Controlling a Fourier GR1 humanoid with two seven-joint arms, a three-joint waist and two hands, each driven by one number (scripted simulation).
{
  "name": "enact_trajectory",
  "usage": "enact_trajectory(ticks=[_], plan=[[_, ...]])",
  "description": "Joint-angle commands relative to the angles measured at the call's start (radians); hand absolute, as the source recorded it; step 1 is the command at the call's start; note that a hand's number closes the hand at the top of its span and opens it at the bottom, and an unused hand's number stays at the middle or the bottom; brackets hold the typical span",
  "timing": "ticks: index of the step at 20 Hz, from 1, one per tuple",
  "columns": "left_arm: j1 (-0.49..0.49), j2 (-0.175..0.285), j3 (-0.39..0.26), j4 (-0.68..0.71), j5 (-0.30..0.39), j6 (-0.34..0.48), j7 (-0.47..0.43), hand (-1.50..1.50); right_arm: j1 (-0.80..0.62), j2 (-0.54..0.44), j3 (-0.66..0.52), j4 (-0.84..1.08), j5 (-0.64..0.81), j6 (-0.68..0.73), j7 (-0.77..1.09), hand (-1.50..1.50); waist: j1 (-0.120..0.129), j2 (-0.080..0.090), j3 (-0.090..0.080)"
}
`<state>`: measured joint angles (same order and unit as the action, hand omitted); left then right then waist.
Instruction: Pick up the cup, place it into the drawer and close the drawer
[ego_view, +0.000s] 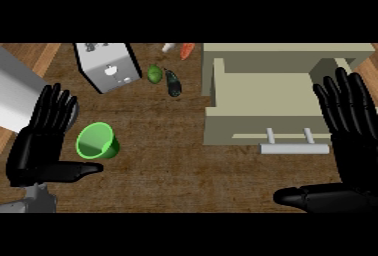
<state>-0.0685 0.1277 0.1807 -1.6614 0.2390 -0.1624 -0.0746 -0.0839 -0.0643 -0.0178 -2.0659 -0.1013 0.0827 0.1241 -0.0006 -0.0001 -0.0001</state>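
Observation:
A green cup (97, 141) stands upright on the wooden counter at the left, its mouth facing up. My left hand (43, 145) stands open just left of it, fingers straight up and thumb pointing under the cup, not touching it. The beige drawer (221, 131) is pulled open at the right, with a pale handle (294, 148) on its front. My right hand (354, 135) is open at the drawer's right side, fingers straight, thumb stretched left near the lower edge, covering part of the drawer's right wall.
A grey toaster-like box (108, 66) stands at the back left. A green fruit (154, 74), a dark vegetable (174, 83), a carrot (187, 50) and a small pale item (168, 47) lie to the left of the drawer. A pale upright roll stands at the left edge.

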Motion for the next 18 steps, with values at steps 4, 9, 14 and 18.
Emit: enact_trajectory(ticks=[4, 9, 14, 18], plan=[[0.021, 0.009, 0.027, 0.072, -0.023, 0.007, -0.037, -1.5, -0.068, -0.041, -0.067, 0.07, -0.056, 0.03, 0.011, -1.5, 0.002, 0.0, 0.0], [0.029, 0.031, 0.056, 0.269, -0.046, -0.064, -0.216, -1.5, -0.028, -0.031, -0.057, 0.026, -0.059, 0.033, 0.022, -1.5, 0.0, 0.0, 0.0], [0.025, 0.014, 0.041, 0.35, -0.073, -0.054, -0.256, -1.5, -0.006, 0.028, 0.024, 0.052, 0.04, -0.004, -0.056, -1.5, 0.001, 0.0, 0.0], [-0.016, 0.056, 0.077, 0.53, -0.087, -0.103, -0.403, -1.5, 0.06, 0.005, 0.004, -0.037, -0.014, 0.032, -0.019, -1.5, -0.003, 0.0, 0.0]])
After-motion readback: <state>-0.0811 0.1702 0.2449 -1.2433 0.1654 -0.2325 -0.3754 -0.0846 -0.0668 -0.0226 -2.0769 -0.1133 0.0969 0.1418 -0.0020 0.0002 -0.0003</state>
